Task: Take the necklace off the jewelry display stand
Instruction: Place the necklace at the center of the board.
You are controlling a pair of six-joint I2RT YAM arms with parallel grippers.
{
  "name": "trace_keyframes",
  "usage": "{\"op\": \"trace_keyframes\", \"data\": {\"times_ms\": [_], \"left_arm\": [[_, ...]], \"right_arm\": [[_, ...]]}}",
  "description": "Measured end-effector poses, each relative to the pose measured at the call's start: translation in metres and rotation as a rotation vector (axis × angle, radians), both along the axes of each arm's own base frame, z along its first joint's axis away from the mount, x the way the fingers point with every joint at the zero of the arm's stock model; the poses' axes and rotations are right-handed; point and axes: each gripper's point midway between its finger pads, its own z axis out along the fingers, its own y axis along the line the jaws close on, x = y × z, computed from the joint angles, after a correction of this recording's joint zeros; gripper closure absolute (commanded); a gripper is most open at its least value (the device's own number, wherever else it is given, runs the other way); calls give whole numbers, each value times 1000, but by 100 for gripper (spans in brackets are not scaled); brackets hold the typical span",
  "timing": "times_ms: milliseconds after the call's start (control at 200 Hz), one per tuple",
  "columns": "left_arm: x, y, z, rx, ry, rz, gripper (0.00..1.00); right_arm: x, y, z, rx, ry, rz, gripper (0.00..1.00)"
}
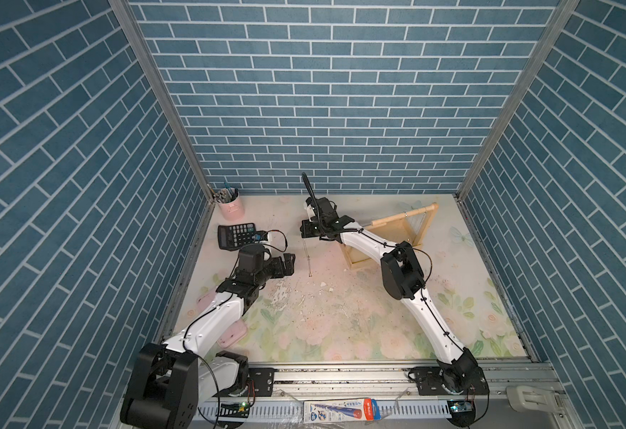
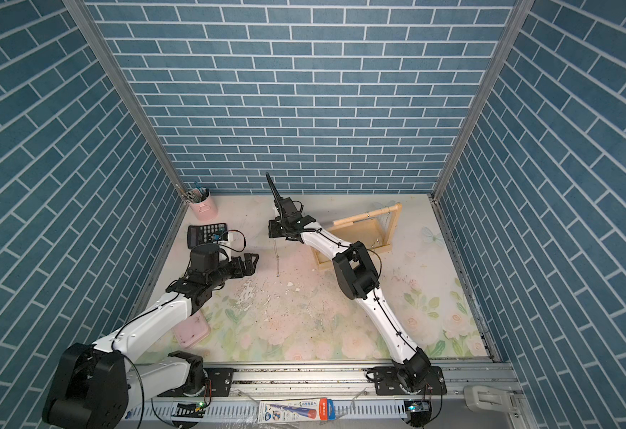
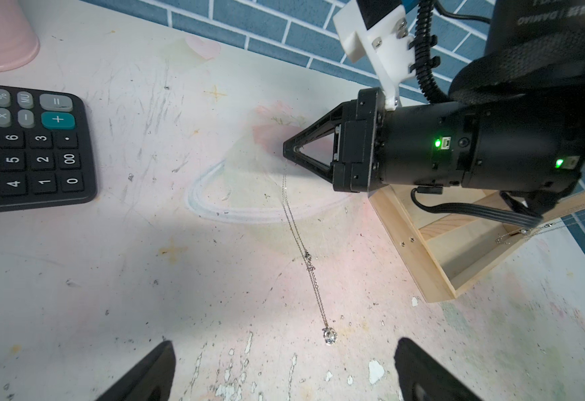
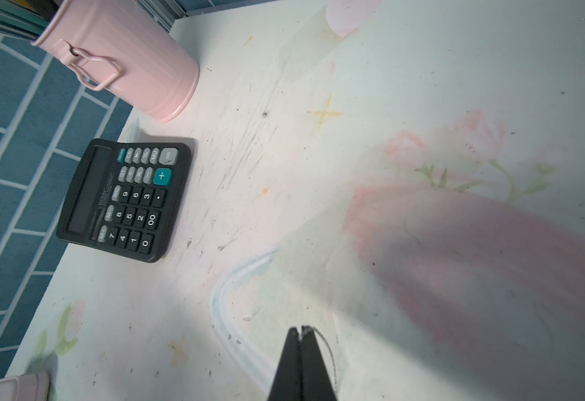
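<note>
Necklace [image 3: 310, 267]: one, pinched in my right fingers [image 3: 289, 147].
Other chain [image 3: 541, 229]: on the jewelry display stand [image 3: 419, 257].
Left fingers [image 3: 152, 371]: apart, empty.
Pink cup [image 1: 233, 211]: one, holding pens [image 1: 226, 194].

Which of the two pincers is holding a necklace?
The right pincer: it is shut on the thin chain of a necklace, which hangs down from its tip. The left pincer is open and holds nothing.

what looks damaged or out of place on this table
The table mat is damaged: its print has peeled into white patches and loose flakes near the middle. Nothing is spilled; the necklace hangs from the shut right gripper, clear of the jewelry display stand.
</note>
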Motion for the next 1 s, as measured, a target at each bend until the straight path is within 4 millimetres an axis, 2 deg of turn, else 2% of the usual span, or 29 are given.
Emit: {"op": "trace_keyframes", "data": {"times_ms": [270, 750, 1000], "left_arm": [[0, 0, 0, -2, -4, -1, 1], [4, -3, -7, -3, 9, -7, 1], [5, -4, -8, -7, 8, -14, 1]], "right_arm": [[2, -3, -19, -19, 21, -6, 100], [16, -4, -17, 4, 18, -31, 100], [17, -4, -32, 0, 34, -35, 100]]}}
